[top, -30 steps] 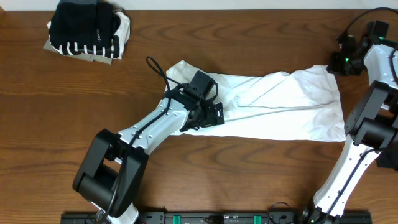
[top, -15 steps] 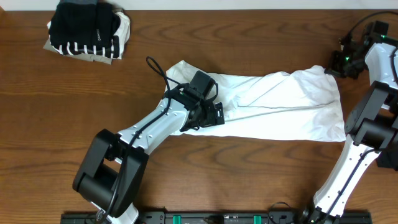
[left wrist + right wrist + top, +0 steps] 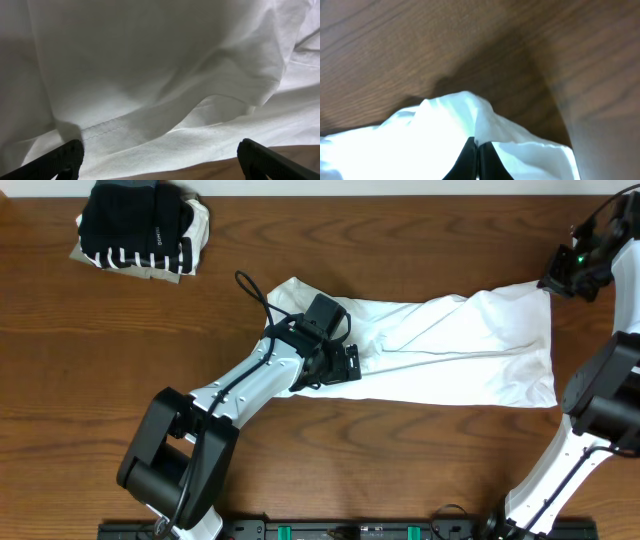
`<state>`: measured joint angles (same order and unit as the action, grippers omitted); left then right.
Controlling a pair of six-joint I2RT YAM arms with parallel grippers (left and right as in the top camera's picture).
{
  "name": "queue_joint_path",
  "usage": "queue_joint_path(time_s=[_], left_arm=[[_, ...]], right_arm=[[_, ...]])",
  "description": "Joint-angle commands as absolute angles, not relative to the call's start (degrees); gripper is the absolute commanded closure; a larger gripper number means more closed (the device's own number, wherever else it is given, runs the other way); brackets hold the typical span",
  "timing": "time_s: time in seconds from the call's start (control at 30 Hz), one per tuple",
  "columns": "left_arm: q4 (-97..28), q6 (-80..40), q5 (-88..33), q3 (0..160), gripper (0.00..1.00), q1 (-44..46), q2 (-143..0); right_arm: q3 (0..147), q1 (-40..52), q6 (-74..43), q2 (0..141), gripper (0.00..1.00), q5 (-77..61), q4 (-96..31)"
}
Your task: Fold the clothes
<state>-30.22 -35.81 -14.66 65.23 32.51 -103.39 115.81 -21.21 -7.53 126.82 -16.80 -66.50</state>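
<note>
White T-shirt lies stretched across bench ctr, w/ its 2 o'clock corner pinched in clenched right jaws. Left jaws gape over its 9 o'clock end, empty. Risk: thin pinch slips under pull, corner drops.

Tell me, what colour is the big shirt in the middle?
White. The shirt shows best in the overhead view.

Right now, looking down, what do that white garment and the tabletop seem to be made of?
The white garment looks like soft matte fabric, perhaps cotton knit: it creases and drapes, and the left wrist view shows a stitched hem. The tabletop looks like brown wood or wood-look laminate: streaky grain, faint sheen; I cannot tell which.
</note>
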Motion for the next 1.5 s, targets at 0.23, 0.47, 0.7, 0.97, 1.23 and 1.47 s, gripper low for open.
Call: queue_joint_path(time_s=[0.23,0.47,0.7,0.97,1.23,1.47], left_arm=[[-30.5,-35.9,-14.3,64.2,0.00,32.6,-103.7],[-30.5,-35.9,-14.3,64.2,0.00,32.5,-103.7],[-30.5,-35.9,-14.3,64.2,0.00,32.5,-103.7],[-30.5,-35.9,-14.3,64.2,0.00,32.6,-103.7],[-30.5,-35.9,-14.3,64.2,0.00,32.5,-103.7],[-30.5,-35.9,-14.3,64.2,0.00,32.5,-103.7]], right_arm=[[116.7,-21.8,-19.5,125.6,0.99,-6.9,-73.9],[116.7,-21.8,-21.0,122.2,0.99,-6.7,-76.3],[116.7,-21.8,-21.0,118.0,0.99,-5.8,-79.4],[113.6,-21.7,-21.0,118.0,0.99,-5.8,-82.8],[108.3,-21.7,-26.7,118.0,0.99,1.5,-86.4],[104.2,-21.7,-30.7,118.0,0.99,2.8,-87.5]])
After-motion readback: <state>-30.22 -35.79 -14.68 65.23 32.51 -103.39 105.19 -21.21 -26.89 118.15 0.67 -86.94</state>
